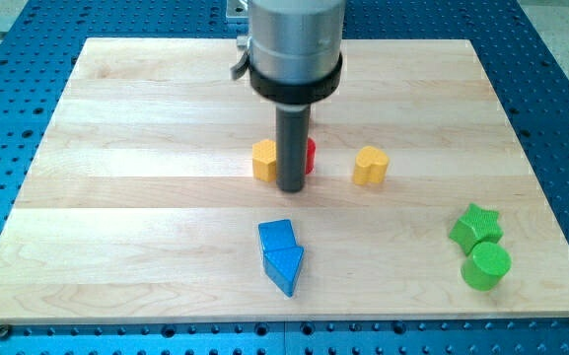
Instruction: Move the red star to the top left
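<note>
The red star (310, 155) sits near the board's middle, mostly hidden behind my rod; only a red sliver shows on the rod's right side. My tip (291, 187) rests on the board just in front of the red star, touching or nearly touching it. A yellow hexagon block (264, 160) sits right against the rod's left side. The wooden board (116, 148) stretches open toward the view's top left.
A yellow heart block (371, 166) lies right of the red star. Two blue blocks (282, 255) sit together below my tip. A green star (476, 227) and a green cylinder (485, 265) stand at the lower right. Blue perforated table (8, 325) surrounds the board.
</note>
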`<state>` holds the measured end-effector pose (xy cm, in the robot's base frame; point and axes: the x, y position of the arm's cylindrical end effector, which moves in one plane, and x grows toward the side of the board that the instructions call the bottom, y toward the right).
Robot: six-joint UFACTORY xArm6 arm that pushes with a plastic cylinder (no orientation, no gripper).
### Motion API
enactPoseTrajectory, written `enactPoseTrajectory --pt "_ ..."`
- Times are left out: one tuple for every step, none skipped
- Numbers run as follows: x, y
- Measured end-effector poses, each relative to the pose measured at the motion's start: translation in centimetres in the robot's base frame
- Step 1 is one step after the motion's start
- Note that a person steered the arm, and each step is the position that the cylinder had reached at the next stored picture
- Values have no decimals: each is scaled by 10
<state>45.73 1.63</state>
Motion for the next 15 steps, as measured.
enactPoseTrajectory --pt "-48 19" --pt "-64 21" --pt "-43 41" --pt "-74 62" --pt "-75 60" --pt "-80 42" --pt "-98 -31" --pt "-122 -24" --pt "-173 -31" --pt "-176 -134" --pt "-157 -79" --pt "-177 -60" --pt "-194 -118" --pt "-195 -138" --pt "-227 -131"
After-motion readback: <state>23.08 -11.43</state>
